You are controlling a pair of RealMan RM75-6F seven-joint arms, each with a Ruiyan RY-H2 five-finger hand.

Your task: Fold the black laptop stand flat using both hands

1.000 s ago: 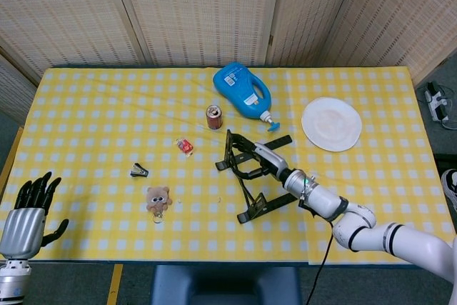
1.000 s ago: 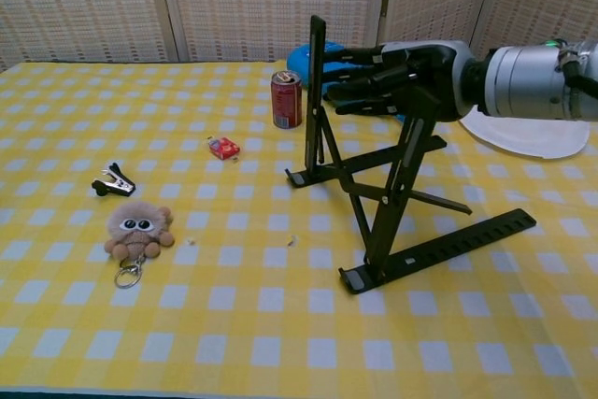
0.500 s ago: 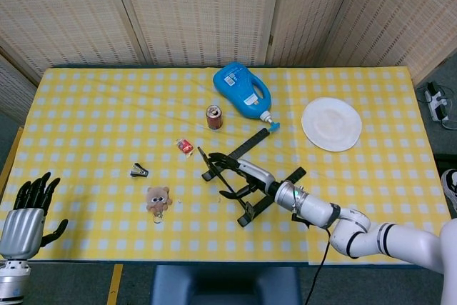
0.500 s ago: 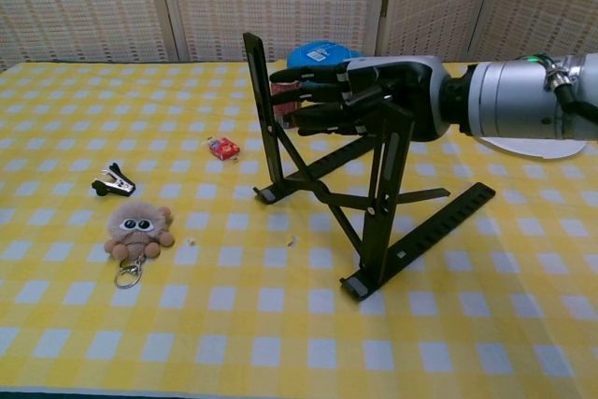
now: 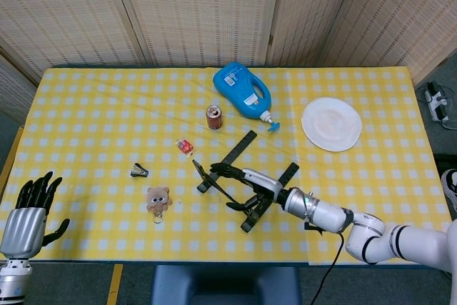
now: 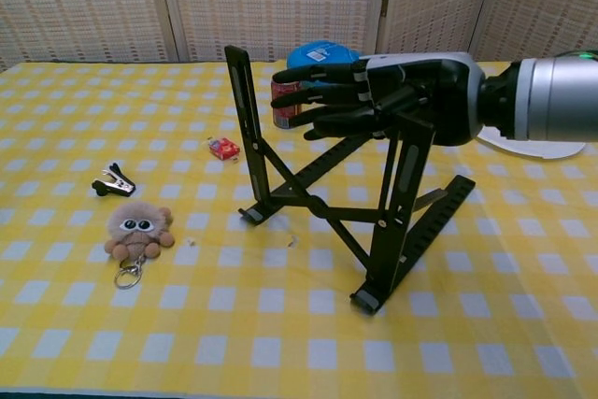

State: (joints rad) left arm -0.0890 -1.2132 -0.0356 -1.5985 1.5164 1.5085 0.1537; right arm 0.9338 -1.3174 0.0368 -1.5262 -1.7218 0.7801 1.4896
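Yellow-checked table (image 5: 86, 126): laptop stand (image 6: 318, 198) unfolded at centre frame, right hand (image 6: 374, 95) gripping its top, left hand (image 5: 32, 208) open and idle lower left — folding barely begun.

The black laptop stand (image 6: 374, 212) stands unfolded on the yellow checked table (image 6: 187, 324), its arms raised. The right hand (image 6: 374, 100) reaches in from the right and rests on the top of one raised arm, fingers stretched leftward. A plush keychain (image 6: 137, 228), stapler (image 6: 113, 180) and red can (image 6: 280, 111) lie around
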